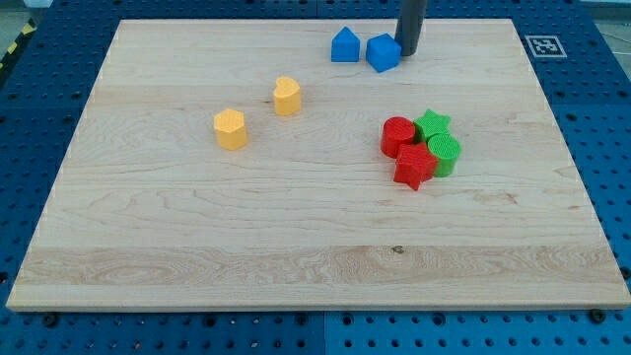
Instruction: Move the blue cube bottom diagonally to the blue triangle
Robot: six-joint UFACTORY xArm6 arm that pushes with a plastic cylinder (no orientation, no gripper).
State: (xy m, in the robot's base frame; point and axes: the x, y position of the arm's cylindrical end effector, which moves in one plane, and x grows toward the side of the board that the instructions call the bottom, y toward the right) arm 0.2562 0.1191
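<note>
Wooden board (296, 227) on blue pegboard; my tip (408, 50), bare rod, touched blue cube (383, 52) at its 3 o'clock, blue triangle (344, 45) just beyond at 9.

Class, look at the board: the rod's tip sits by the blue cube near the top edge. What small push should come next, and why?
Probably a short push toward the view's bottom-left. My tip touches the blue cube on its right side, and the cube sits level with the blue triangle, just to its right. To end up diagonally below, the cube must travel downward first.
</note>
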